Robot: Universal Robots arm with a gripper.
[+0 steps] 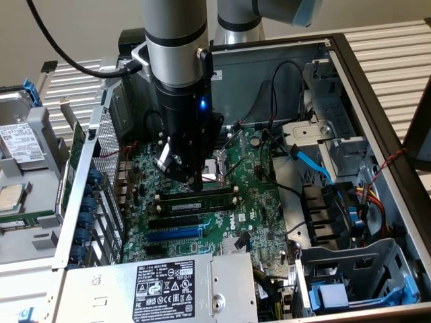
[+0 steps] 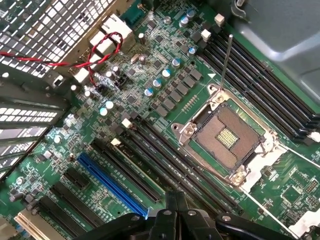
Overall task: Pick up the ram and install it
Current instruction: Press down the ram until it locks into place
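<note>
Ram (image 1: 195,196) lies lengthwise in a slot just beside the CPU socket (image 1: 219,171), on the socket's side toward the blue expansion slot (image 1: 174,234), and the gripper (image 1: 194,183) stands right over its upper edge. The gripper's fingers are pressed fully together. In the wrist view the gripper (image 2: 173,210) shows as two dark fingers meeting with no gap, and whether they pinch the ram or only meet its edge cannot be told.

Room around the tool is tight on the socket side, where the arm's black body hangs over part of the socket. Away from the socket, past the ram, the motherboard (image 1: 259,198) is low and flat as far as the power supply (image 1: 161,286). The perforated case wall (image 1: 108,161) rises well apart from the socket, on the exterior view's left.

The ram is a long, thin, dark green strip with a row of black chips, as long as the black slots next to it.

Counted: one ram, one gripper, one socket (image 2: 227,137) with its contacts uncovered, one blue expansion slot (image 2: 112,182), and one black slot between the ram and the blue one in the exterior view.
</note>
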